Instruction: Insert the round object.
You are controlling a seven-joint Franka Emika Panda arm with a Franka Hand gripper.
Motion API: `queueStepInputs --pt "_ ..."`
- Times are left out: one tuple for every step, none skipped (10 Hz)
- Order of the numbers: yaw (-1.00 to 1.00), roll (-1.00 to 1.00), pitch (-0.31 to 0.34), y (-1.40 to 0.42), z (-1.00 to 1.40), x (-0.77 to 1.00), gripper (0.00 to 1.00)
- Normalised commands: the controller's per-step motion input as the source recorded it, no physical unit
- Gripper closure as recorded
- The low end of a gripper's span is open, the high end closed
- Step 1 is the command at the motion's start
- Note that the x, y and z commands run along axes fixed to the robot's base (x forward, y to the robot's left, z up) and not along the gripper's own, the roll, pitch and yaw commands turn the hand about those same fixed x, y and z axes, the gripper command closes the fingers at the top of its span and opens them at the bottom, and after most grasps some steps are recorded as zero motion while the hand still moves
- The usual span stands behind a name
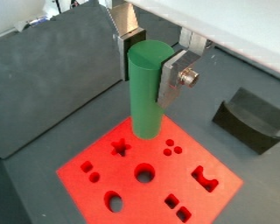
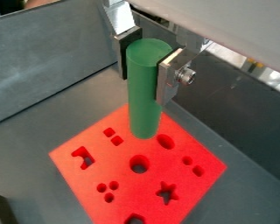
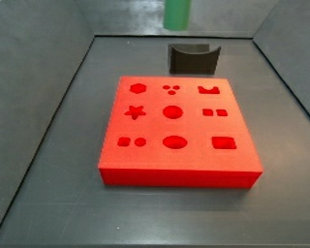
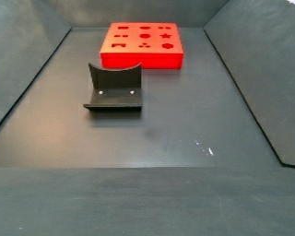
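Hanging upright in the air, the green peg (image 1: pixel 147 87) is pinched near its top by the hand (image 1: pixel 150 59), high above the red block (image 1: pixel 152 171) on the bench (image 4: pixel 150 129). It could go down in the wrong place, because the block has many holes and only the round hole (image 1: pixel 143 176) fits. If it tilts, it may jam or slip.
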Motion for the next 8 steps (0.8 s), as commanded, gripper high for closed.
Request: queueStepInputs --pt "0.00 0.50 0.000 -0.36 -0.15 0.61 1.00" --pt "-0.02 0.44 0.020 -0.26 -0.37 0.14 1.00" --pt "-0.15 0.00 0.030 0.01 -0.59 0.00 1.00" --pt "-0.18 0.00 0.041 0.00 -0.68 0.05 1.00" --pt "-0.17 0.00 0.080 0.04 -0.65 0.00 1.00" --pt "-0.17 -0.17 0.194 0.09 -0.63 -0.07 1.00" --pt "-0.13 -0.33 0.157 0.00 -0.36 0.00 1.00" --pt "-0.08 -0.39 0.153 0.03 -0.27 0.00 1.00"
